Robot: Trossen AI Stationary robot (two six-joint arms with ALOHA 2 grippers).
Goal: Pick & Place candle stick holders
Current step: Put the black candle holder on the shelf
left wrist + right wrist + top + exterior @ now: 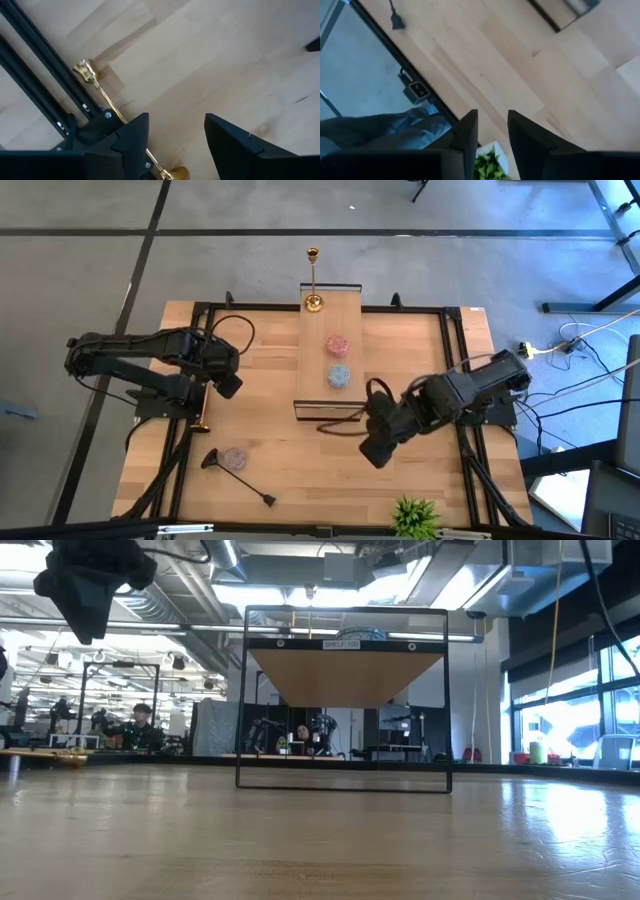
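Under left gripper (pixel 175 145), jaws apart: gold candlestick (pixel 107 102) flat, parallel to table's left edge.

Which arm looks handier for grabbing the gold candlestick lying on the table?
Left, probably. The left gripper hangs open right above the lying gold candlestick, while the right gripper is across the table.

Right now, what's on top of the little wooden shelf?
On the shelf stands one gold candlestick at the far end, with a pink round thing and a blue one nearer. Nothing lies under the shelf board.
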